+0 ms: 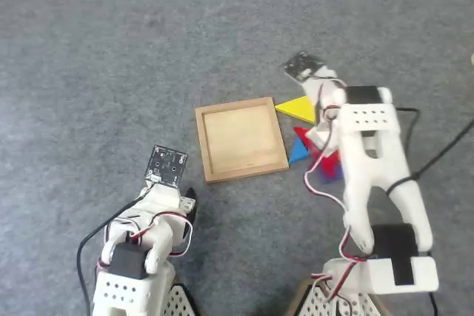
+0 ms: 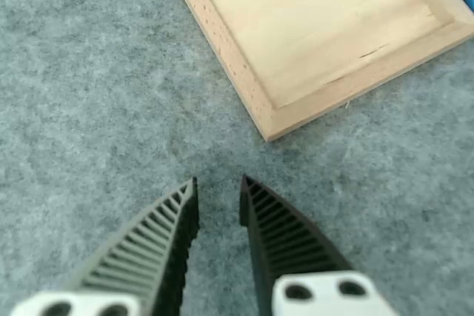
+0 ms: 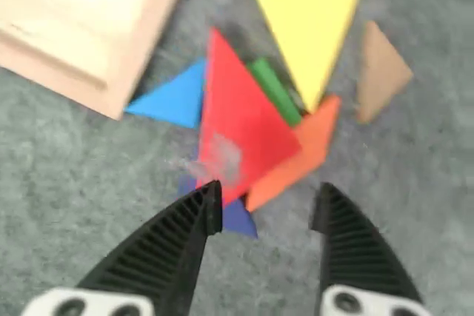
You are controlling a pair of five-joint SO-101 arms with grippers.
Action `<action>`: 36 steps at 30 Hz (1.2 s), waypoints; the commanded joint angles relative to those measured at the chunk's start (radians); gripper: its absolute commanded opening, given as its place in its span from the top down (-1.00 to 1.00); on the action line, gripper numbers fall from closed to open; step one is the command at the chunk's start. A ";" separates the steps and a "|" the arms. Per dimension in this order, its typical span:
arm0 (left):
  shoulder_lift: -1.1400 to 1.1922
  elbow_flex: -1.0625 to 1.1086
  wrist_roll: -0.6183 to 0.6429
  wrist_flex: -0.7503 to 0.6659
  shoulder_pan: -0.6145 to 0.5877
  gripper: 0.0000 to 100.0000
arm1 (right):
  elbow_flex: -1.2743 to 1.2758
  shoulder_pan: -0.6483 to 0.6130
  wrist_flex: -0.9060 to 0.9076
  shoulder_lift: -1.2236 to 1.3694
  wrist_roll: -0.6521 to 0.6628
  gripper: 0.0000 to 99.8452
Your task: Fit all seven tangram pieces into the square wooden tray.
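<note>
The square wooden tray (image 1: 241,140) lies empty in the middle of the carpet. Just off its right side is a heap of tangram pieces: a yellow triangle (image 1: 296,107) (image 3: 307,12), a red triangle (image 1: 305,140) (image 3: 241,123) lying on top, a blue triangle (image 3: 174,98), a green piece (image 3: 274,90), an orange piece (image 3: 304,153), a tan triangle (image 3: 381,72) and a dark blue piece (image 3: 237,216). My right gripper (image 3: 268,194) hangs open above the heap's near edge, holding nothing. My left gripper (image 2: 218,183) stands slightly open and empty over the carpet, short of the tray's near corner (image 2: 270,127).
Grey carpet covers the whole table. Both arm bases (image 1: 133,286) stand at the near edge. The right arm (image 1: 370,138) leans over the pieces and hides part of the heap in the high view. Cables trail off the right arm.
</note>
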 commanded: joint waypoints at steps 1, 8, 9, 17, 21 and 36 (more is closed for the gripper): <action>-0.021 -0.005 0.009 0.006 -0.008 0.82 | -0.051 -0.062 0.010 -0.005 0.031 0.31; -0.021 -0.005 0.009 0.006 -0.008 0.82 | 0.063 -0.081 -0.107 -0.005 0.077 0.20; -0.021 -0.005 0.009 0.006 -0.008 0.82 | 0.091 -0.081 -0.139 -0.005 0.078 0.20; -0.021 -0.005 0.009 0.006 -0.008 0.82 | 0.239 -0.101 -0.295 -0.004 0.075 0.20; -0.021 -0.005 0.009 0.006 -0.008 0.82 | 0.279 -0.097 -0.346 -0.004 0.077 0.20; -0.021 -0.005 0.009 0.006 -0.008 0.82 | 0.204 -0.022 -0.394 0.168 -0.005 0.20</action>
